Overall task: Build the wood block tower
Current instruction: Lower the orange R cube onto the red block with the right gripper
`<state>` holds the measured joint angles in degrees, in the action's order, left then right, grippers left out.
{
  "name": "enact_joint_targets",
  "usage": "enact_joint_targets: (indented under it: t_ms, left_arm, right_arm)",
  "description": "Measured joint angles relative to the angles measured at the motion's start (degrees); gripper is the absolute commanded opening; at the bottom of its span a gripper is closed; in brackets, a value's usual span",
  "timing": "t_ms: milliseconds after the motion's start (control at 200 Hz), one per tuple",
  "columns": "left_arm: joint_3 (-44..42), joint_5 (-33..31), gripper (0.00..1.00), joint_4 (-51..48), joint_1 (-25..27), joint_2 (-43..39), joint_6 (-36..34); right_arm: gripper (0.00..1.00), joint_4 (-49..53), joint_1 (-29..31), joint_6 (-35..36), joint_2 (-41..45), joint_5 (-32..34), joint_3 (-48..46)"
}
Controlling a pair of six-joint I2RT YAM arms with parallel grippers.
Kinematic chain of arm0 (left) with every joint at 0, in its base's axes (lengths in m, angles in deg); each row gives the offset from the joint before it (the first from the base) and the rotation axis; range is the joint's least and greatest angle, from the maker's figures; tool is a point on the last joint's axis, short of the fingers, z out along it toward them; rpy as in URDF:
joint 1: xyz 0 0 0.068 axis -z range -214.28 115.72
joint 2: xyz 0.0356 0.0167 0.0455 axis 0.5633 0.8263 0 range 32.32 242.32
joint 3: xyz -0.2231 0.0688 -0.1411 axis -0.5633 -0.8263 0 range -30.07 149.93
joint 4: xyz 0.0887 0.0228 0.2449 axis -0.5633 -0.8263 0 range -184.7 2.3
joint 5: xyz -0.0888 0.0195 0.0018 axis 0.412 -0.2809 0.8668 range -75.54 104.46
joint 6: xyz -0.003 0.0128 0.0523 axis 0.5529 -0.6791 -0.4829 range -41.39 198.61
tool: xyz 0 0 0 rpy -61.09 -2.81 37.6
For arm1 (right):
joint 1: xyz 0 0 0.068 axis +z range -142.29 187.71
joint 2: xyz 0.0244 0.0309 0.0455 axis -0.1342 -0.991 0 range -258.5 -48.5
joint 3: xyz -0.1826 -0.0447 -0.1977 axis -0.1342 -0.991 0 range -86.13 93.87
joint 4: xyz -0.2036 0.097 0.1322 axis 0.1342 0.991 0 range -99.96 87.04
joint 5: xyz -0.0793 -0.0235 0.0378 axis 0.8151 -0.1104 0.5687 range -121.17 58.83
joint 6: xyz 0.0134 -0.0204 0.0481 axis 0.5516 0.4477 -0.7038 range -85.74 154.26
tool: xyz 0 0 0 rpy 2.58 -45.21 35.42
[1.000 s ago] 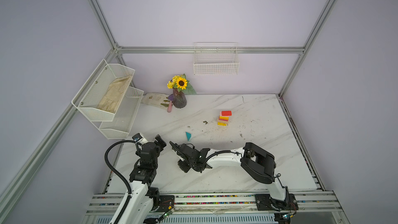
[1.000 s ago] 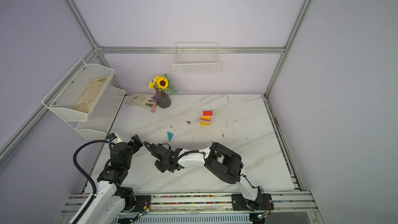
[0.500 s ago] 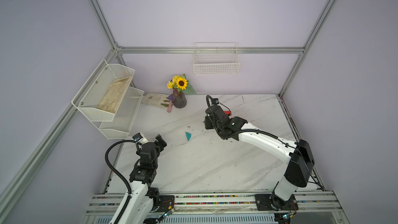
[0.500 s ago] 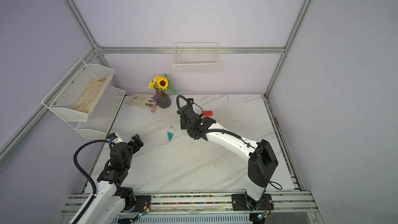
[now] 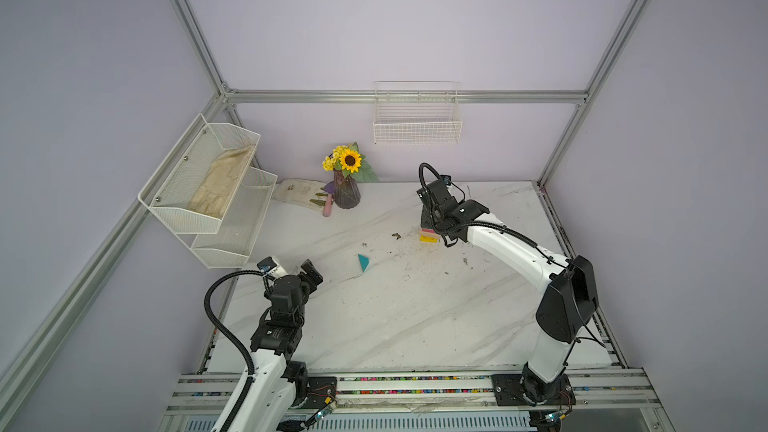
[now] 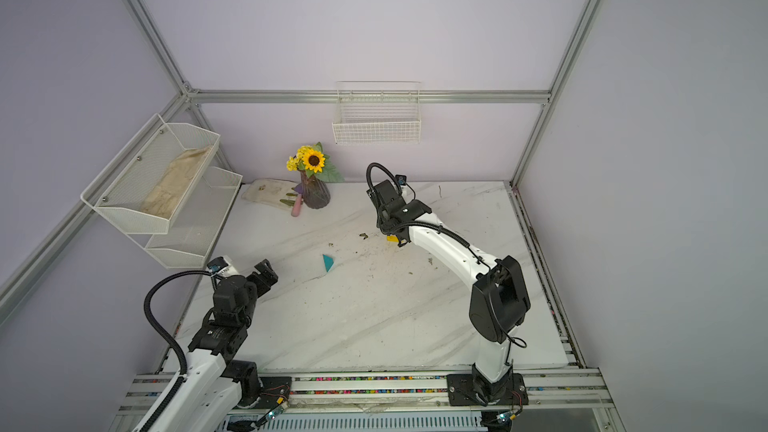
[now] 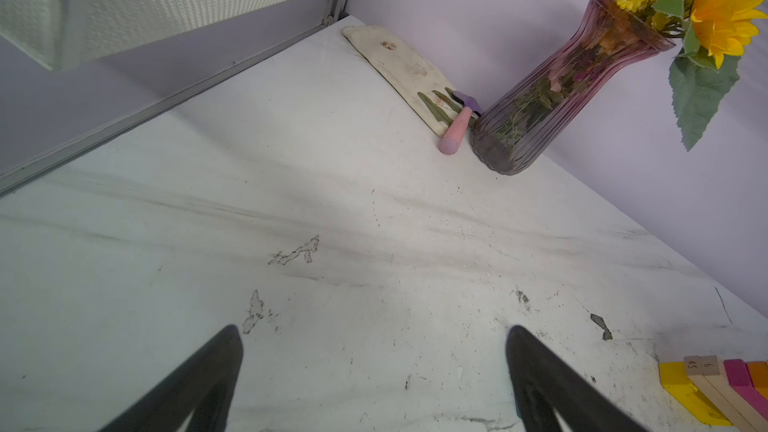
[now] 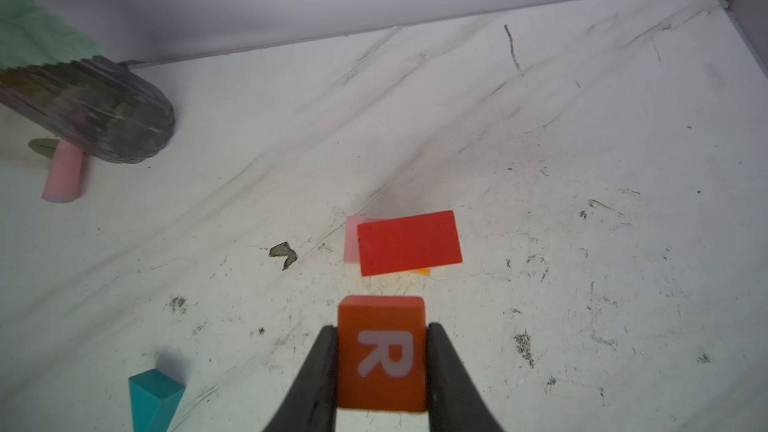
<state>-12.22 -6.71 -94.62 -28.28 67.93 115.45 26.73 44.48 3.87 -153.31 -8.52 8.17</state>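
My right gripper [image 8: 382, 329] is clamped on the orange "R" cube [image 8: 381, 357], one finger on each side, with the R facing my wrist cam. I'm holding it off the table [image 5: 395, 317], just short of the tower [image 8: 409, 243]. From up here all I see of that is the red slab [image 8: 409, 242] on top, sitting a bit skewed. A pink slab [image 8: 351, 238] pokes out from under it on one side, and there's a sliver of yellow at the near edge. In both top views my right wrist covers most of the stack, so only the lower part peeks out.

The teal triangle [image 5: 363, 262] lies on its own on the marble, well apart from the tower, roughly between it and my left gripper [image 7: 372, 331]. That one's spread wide with nothing between the fingers, hanging over the table's left side near the wire shelf [image 5: 216, 201]. Its cam catches yellow, tan, magenta and orange block edges in one corner.

The vase [image 5: 345, 195] of flowers stands by the back wall.
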Motion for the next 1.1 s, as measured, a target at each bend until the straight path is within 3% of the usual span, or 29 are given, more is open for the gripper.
enact_joint_targets:
  t_ms: [225, 620, 905, 1100]
  left_arm:
    - [0.00, 0.13, 0.97, 0.02, 0.00, 0.00, -0.02]
    - [0.00, 0.20, 0.97, 0.04, 0.00, 0.00, -0.02]
    - [0.00, 0.22, 0.97, 0.07, 0.00, 0.00, -0.02]
    - [0.00, 0.22, 0.97, 0.11, 0.00, 0.00, -0.02]
  right_arm:
    - [0.11, 0.68, -3.28, 0.22, -3.54, -2.69, 2.36]
    - [0.21, 0.72, -3.78, 0.70, -6.97, -4.90, 6.01]
    - [0.22, 0.87, -4.24, 0.85, -8.83, -5.75, 6.71]
    - [0.46, 1.03, -4.61, 1.05, -8.90, -5.79, 6.84]
